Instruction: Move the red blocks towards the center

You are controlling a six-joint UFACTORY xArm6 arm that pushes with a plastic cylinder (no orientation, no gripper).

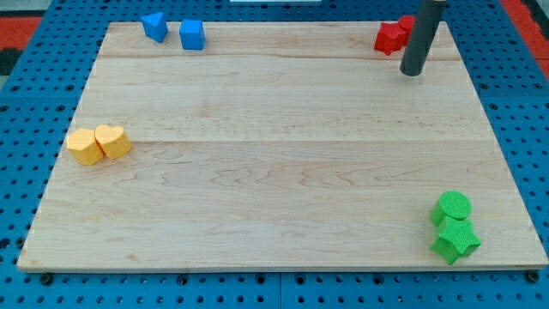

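My rod (422, 34) comes down from the view's top right, nearly upright, leaning slightly so its upper part sits further right than its lower end. My tip (413, 74) rests on the board (274, 172) close to the top edge. The tool is a plain bare rod, with nothing to spread or press together and nothing pinched.

The red blocks (393, 36) lie at the view's top right corner of the board, just left of the rod and a little above my tip. Two reds seem to sit together there, touching; the rod hides part of the right-hand one, but its round top shows it is a cylinder. I cannot tell whether the rod touches them. They are well away from the board's middle.

At the top left sit a blue triangle (154, 26) and a blue cube (192, 35), close beside each other. At the left edge, midway down, two yellow blocks (99, 144) touch side by side. At the bottom right, a green cylinder (452, 207) sits just above a green star-like block (455, 239), touching it.

The wood between my tip and the middle is bare.
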